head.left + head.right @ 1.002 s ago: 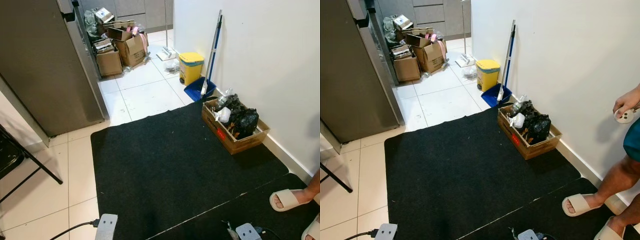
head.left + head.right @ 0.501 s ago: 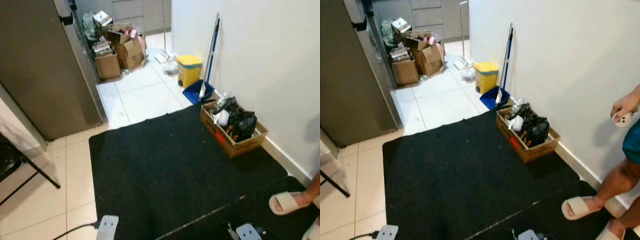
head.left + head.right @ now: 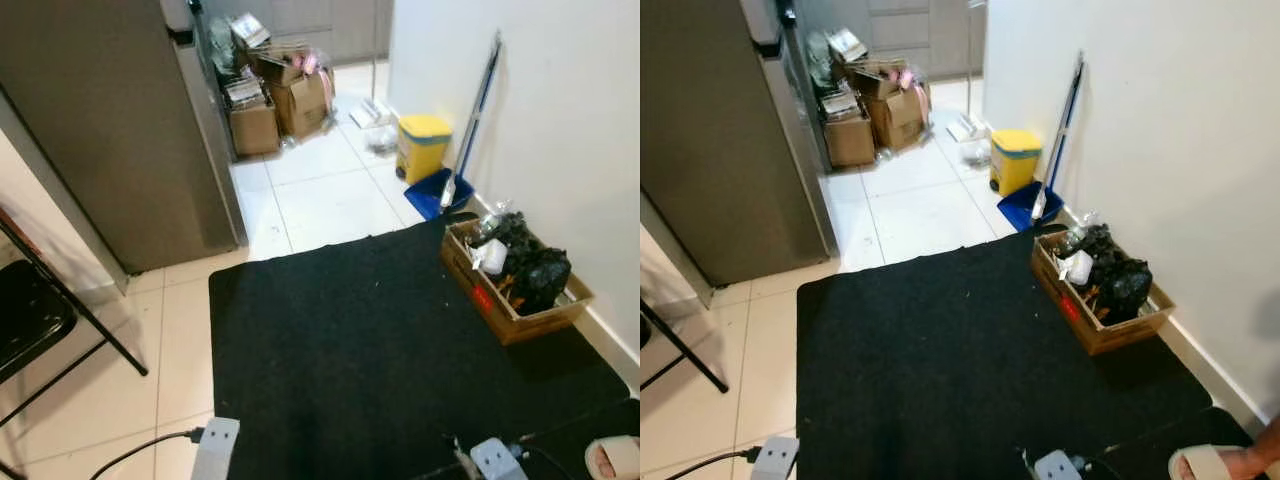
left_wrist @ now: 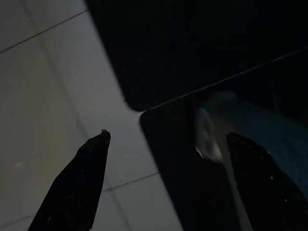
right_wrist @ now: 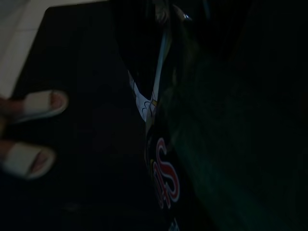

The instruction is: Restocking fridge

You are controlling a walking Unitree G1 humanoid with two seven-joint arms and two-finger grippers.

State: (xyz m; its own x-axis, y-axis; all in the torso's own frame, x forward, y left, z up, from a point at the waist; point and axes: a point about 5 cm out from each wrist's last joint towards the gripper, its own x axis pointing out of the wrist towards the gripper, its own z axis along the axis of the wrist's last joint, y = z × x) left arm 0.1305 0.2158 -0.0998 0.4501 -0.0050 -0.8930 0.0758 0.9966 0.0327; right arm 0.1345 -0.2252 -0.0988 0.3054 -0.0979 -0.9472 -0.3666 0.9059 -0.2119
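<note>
Fridge (image 3: 110,130) is standing at 11 o'clock, doors shut, beyond the black mat (image 3: 380,350). Left gripper (image 4: 163,144) is hanging with fingers spread wide over the mat edge and tile. Right wrist view is showing a dark printed bag near a person's sandalled feet (image 5: 31,130); the right gripper's grip cannot be told. Bare tile is lying between mat and fridge.

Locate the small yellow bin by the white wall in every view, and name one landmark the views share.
Left eye view: small yellow bin, upper right, beside the blue dustpan.
Right eye view: same bin, above centre, slightly right.
Left wrist view: not in this picture.
Right wrist view: not in this picture.
Shared landmark: brown cardboard box of dark items against the wall, in both eye views.
</note>
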